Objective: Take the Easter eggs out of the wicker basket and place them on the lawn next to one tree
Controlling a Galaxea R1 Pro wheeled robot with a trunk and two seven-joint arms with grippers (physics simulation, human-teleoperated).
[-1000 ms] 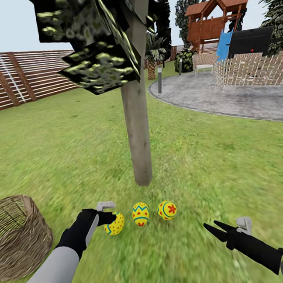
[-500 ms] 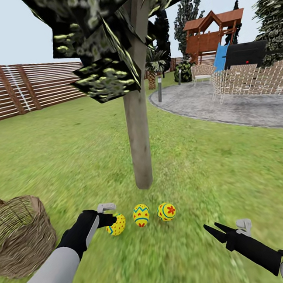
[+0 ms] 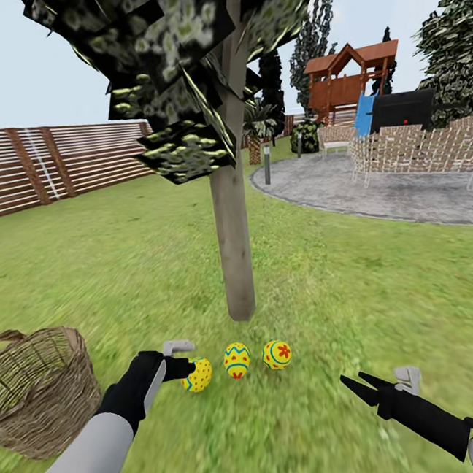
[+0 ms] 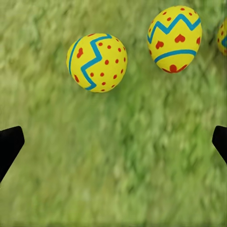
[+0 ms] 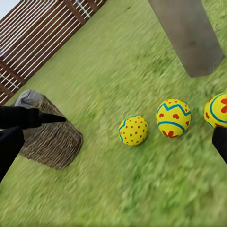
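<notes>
Green lawn [image 3: 122,264]; tree [image 3: 235,251] mid-lawn; basket [image 3: 41,391] near its left edge; three eggs [image 3: 237,360] in a row by the trunk's foot. Left hand [image 3: 183,364] wide, beside leftmost egg. Right hand [image 3: 356,386] wide, empty.

The left arm reaches in from seven o'clock in the head view, grey forearm running into a black wrist, and the left gripper [image 3: 186,365] sits low with its fingers [image 4: 9,144] spread wide apart, holding nothing. The right arm enters from five o'clock, its right gripper [image 3: 356,384] parted too, tips aimed toward ten o'clock.
</notes>
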